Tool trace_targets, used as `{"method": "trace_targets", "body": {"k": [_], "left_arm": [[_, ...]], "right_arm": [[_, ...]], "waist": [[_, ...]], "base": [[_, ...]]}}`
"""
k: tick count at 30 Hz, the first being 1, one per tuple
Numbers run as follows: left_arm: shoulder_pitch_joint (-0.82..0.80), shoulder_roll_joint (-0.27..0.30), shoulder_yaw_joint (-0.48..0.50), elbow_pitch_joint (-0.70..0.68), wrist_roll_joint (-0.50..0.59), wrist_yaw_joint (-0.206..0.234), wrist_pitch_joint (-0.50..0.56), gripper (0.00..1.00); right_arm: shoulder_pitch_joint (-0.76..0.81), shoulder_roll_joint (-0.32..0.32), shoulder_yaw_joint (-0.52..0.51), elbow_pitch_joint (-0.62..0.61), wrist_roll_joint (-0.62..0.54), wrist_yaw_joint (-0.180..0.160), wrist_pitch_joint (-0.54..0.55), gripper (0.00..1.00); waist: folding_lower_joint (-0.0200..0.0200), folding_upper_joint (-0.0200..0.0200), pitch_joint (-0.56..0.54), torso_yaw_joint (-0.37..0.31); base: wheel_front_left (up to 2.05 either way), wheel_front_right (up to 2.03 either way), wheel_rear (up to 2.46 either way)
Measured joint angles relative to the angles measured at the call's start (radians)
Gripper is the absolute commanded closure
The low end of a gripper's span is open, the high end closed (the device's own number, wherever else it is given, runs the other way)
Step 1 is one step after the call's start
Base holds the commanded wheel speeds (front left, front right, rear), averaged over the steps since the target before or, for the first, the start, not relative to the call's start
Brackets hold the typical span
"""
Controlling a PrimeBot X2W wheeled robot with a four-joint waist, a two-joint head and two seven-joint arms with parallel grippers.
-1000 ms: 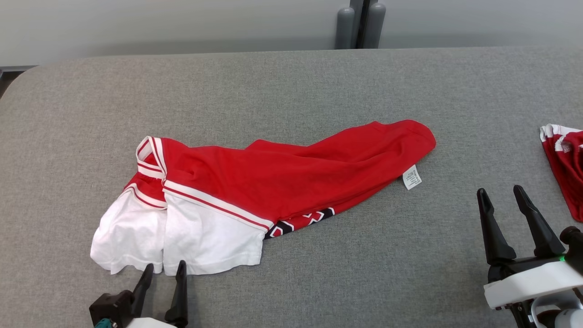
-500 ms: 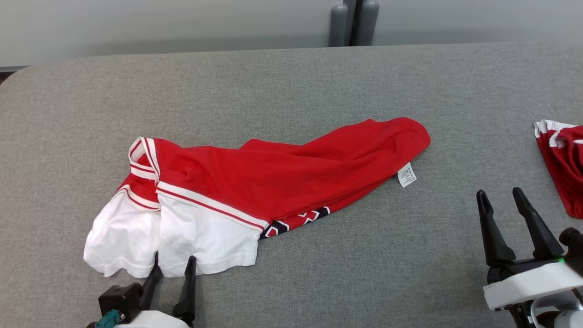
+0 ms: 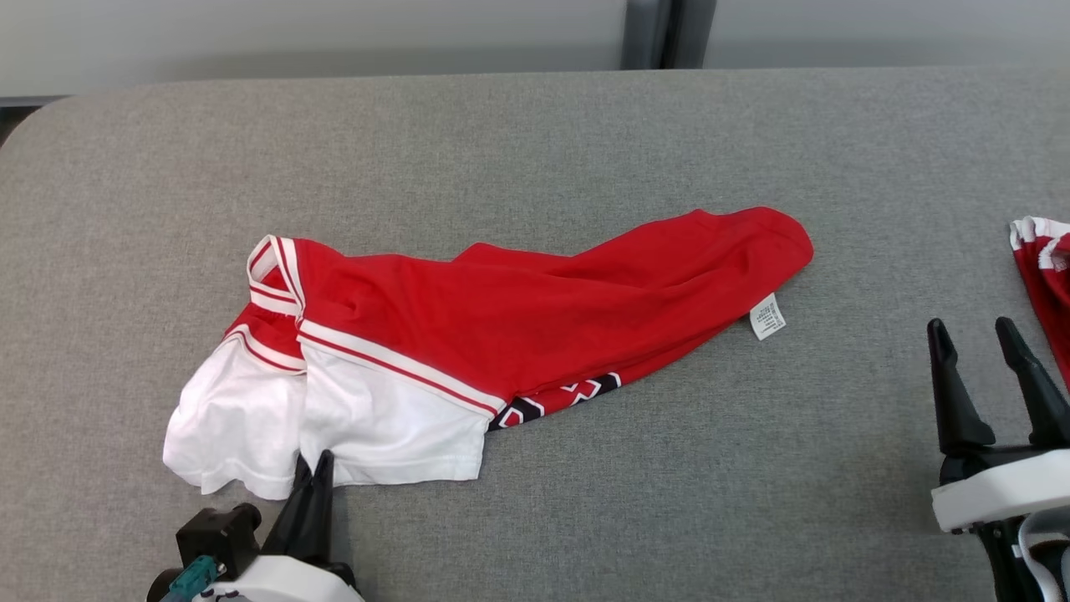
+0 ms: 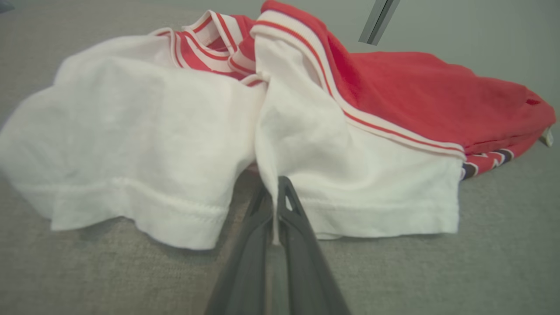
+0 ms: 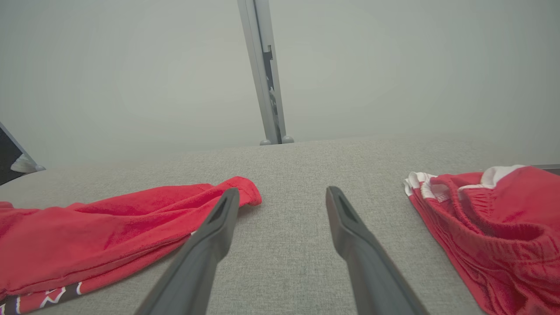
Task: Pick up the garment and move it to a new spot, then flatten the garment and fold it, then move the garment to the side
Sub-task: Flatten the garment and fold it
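A red garment (image 3: 535, 309) with white panels and striped trim lies crumpled across the middle of the grey surface, its white hem (image 4: 144, 131) toward me and a small label (image 3: 767, 318) at its right end. My left gripper (image 3: 313, 466) is shut on a fold of the white hem (image 4: 274, 205) between the two white panels. At the lower right my right gripper (image 3: 974, 333) stands open above bare surface, well right of the garment (image 5: 109, 236), with nothing between its fingers (image 5: 218, 218).
A second red and white garment (image 3: 1045, 284) lies at the right edge, close beside my right gripper (image 5: 282, 197). The grey padded surface (image 3: 535, 134) runs back to a pale wall with a vertical post (image 5: 264, 74).
My left gripper has moved forward to the white hem and shut on it; it was open before. The head camera has shifted slightly, so the whole scene sits a little differently.
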Motion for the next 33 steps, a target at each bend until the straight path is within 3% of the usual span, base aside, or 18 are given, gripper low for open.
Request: {"method": "trace_targets", "body": {"k": [6,15,25,26,27,28,29,33], "left_arm": [[-0.041,0.001,-0.012,-0.033,0.002,0.002,0.003,1.0],[-0.111,-0.006,-0.048,-0.043,0.008,-0.003,-0.007,1.0],[-0.139,-0.014,-0.066,-0.037,0.008,-0.003,-0.028,1.0],[-0.14,-0.015,-0.067,-0.038,0.008,-0.003,-0.03,1.0],[-0.14,-0.015,-0.067,-0.04,0.008,-0.003,-0.032,1.0],[-0.141,-0.015,-0.067,-0.041,0.008,-0.002,-0.033,1.0],[-0.142,-0.015,-0.067,-0.044,0.008,-0.002,-0.033,1.0],[-0.143,-0.01,-0.063,-0.062,0.008,0.006,-0.036,1.0]], "right_arm": [[-0.098,-0.048,0.015,0.052,0.026,0.0,0.015,0.0],[-0.304,-0.157,0.162,0.236,0.111,0.0,0.067,0.0],[-0.438,-0.209,0.308,0.418,0.203,0.0,0.08,0.0],[-0.445,-0.212,0.322,0.435,0.212,0.0,0.08,0.51],[-0.45,-0.214,0.334,0.445,0.221,0.0,0.08,0.64],[-0.456,-0.217,0.347,0.457,0.228,0.0,0.081,0.88],[-0.463,-0.22,0.357,0.467,0.239,0.0,0.079,1.0],[-0.468,-0.226,0.392,0.485,0.284,0.0,0.048,1.0]], "waist": [[0.0,0.0,0.05,0.02],[0.0,0.0,0.148,0.062],[0.0,0.0,0.18,0.102],[0.0,0.0,0.181,0.104],[0.0,0.0,0.181,0.107],[-0.0001,0.0,0.181,0.109],[0.0,0.0,0.181,0.111],[0.0,0.0,0.173,0.111]], "base": [[0.0,0.0,0.0],[0.0,0.0,0.0],[0.0,0.0,0.0],[0.0,0.0,0.0],[0.0,0.0,0.0],[0.0,0.0,0.0],[0.0,0.0,0.0],[0.0,0.0,0.0]]}}
